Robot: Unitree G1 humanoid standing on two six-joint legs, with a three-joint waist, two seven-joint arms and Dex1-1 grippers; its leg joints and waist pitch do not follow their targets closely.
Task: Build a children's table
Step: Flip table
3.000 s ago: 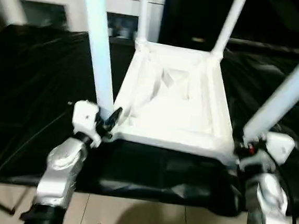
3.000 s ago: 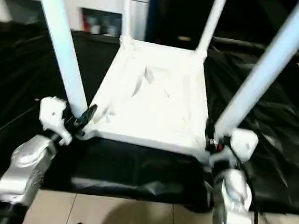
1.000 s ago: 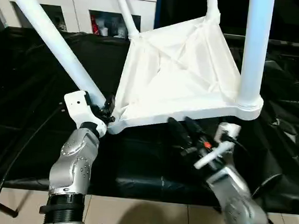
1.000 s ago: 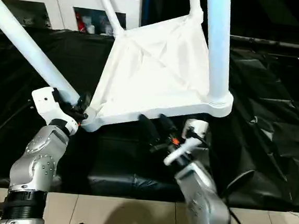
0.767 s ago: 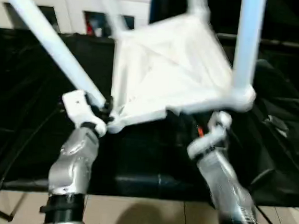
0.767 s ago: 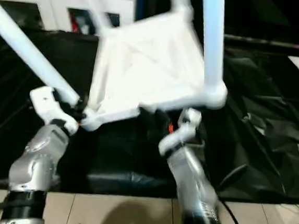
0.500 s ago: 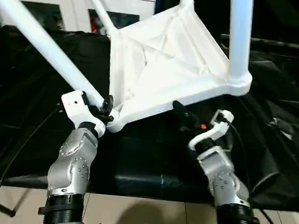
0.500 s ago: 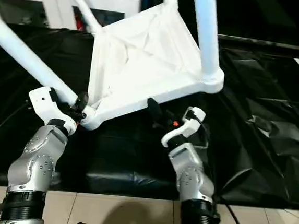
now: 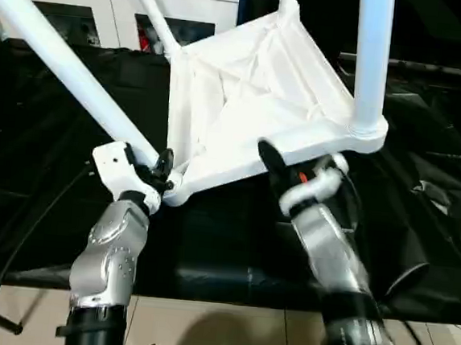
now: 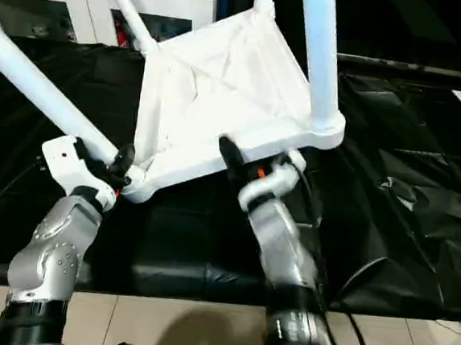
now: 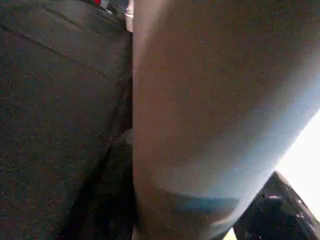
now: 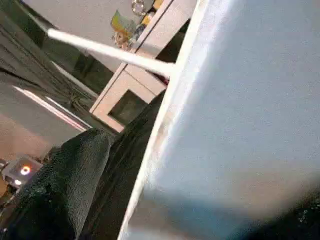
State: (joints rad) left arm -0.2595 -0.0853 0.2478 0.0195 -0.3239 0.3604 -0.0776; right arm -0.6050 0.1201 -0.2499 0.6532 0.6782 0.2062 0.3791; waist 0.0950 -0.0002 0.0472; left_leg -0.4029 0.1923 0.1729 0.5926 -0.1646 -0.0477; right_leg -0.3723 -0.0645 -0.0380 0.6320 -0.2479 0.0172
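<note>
The children's table (image 9: 245, 101) lies upside down and tilted, its near-right corner lifted off the black cover, with its legs pointing up. My left gripper (image 9: 162, 173) is shut on the near-left leg (image 9: 69, 78) just above its corner socket; that leg (image 11: 210, 115) sits between the fingers in the left wrist view. My right gripper (image 9: 284, 165) is open at the top's near rim, left of the near-right leg (image 9: 371, 64). One black finger (image 9: 267, 155) rises in front of the rim. The other finger is hidden. The rim (image 12: 240, 110) looms close in the right wrist view.
A large work table with a black cover (image 9: 40, 220) carries everything; its near edge meets a tiled floor (image 9: 200, 331). White cabinets (image 9: 91, 15) stand behind. A black cable (image 9: 22, 243) hangs off the left side.
The table has tipped from flat to raised at its near-right corner. My right gripper has left the near-right leg and moved leftward to the near rim. The left grip is unchanged.
</note>
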